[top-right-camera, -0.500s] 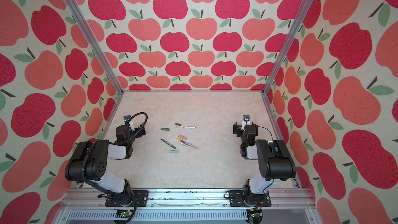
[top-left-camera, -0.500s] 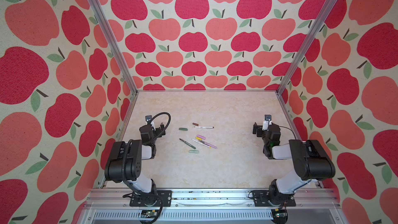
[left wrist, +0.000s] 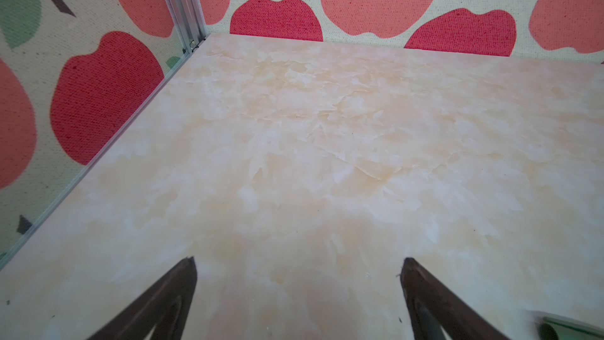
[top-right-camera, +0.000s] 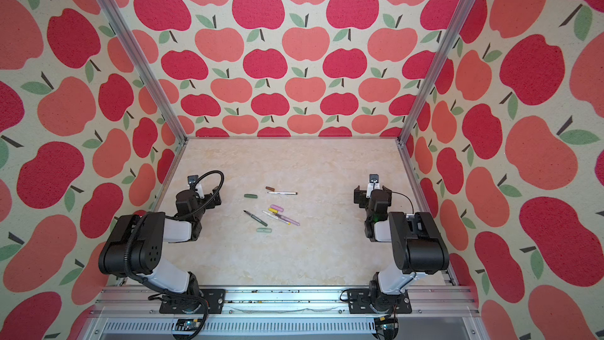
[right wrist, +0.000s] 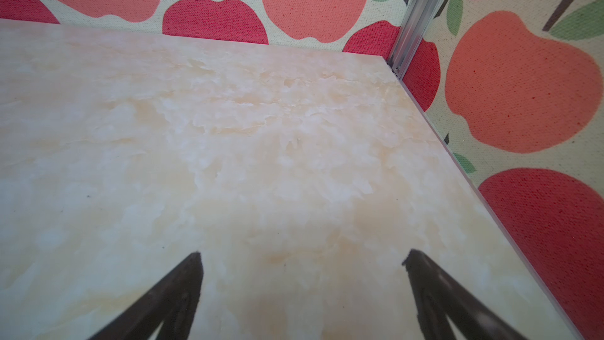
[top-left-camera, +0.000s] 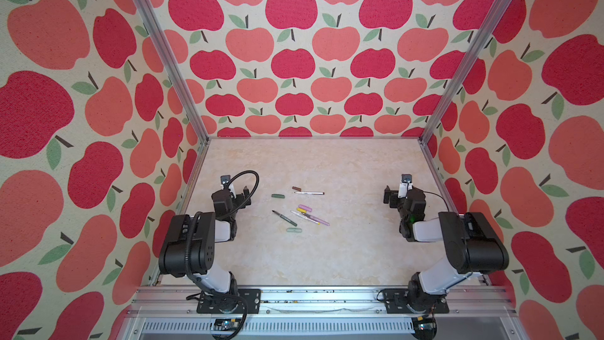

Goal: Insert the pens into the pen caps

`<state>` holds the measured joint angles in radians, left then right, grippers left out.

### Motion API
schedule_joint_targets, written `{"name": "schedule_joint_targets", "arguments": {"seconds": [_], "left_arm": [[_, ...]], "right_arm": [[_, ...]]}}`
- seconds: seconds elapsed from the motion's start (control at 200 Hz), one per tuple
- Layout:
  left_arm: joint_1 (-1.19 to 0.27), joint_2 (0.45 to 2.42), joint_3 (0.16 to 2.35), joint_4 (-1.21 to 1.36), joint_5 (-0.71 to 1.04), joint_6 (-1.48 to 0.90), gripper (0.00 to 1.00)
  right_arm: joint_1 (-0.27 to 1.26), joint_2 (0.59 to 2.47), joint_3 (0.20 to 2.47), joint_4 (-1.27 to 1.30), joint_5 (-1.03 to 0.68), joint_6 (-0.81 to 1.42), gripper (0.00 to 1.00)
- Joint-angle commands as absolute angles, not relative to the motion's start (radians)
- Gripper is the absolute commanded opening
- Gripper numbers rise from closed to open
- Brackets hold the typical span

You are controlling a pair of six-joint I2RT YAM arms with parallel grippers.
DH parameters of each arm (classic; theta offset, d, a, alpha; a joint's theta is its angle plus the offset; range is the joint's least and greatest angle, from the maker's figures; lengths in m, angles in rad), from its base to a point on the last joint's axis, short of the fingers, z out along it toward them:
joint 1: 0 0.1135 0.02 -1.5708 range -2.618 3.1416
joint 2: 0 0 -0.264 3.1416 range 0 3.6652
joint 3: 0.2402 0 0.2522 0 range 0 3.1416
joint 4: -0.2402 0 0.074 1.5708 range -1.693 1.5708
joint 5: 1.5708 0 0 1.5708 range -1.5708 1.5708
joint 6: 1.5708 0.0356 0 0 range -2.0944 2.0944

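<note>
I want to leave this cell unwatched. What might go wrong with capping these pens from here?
1. The white-and-yellow pen and lilac pen lie side by side, perhaps touching, with the lilac cap right by them; a grasp there may catch two things or scatter them.
2. The dark green cap and sage green cap look alike, so a pen could get the wrong one.
3. Both are short and round; a nudge may roll them.

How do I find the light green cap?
On the marbled table, find the pens scattered in the middle. The light green cap lies nearest the front metal rail, just past the dark green pen; it is the only pale green stub.
</note>
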<state>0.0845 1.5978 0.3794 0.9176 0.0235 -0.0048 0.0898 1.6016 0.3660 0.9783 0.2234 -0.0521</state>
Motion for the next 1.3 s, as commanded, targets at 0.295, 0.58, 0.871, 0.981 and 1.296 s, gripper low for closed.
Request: {"name": "schedule_joint_targets", "arguments": {"seconds": [0.295, 0.58, 0.871, 0.981, 1.296], "left_arm": [[0.115, 1.606, 0.382, 0.948, 0.049, -0.017, 0.99], [0.111, 1.568, 0.391, 0.907, 0.010, -0.026, 0.99], [0.125, 1.185, 0.544, 0.405, 0.095, -0.077, 0.99], [0.137, 1.098, 0.600, 0.267, 0.046, -0.351, 0.99], [0.224, 0.958, 0.678, 0.066, 0.245, -0.549, 0.99]], "right_arm": [[0.092, 1.590, 0.362, 1.005, 0.214, -0.053, 0.99], [0.090, 1.554, 0.373, 0.956, 0.249, -0.043, 0.99], [0.074, 1.199, 0.629, 0.278, 0.243, 0.202, 1.00], [0.024, 1.087, 0.594, 0.321, 0.037, 0.402, 0.99], [0.075, 1.065, 0.733, 0.127, -0.169, 0.491, 0.95]]}}
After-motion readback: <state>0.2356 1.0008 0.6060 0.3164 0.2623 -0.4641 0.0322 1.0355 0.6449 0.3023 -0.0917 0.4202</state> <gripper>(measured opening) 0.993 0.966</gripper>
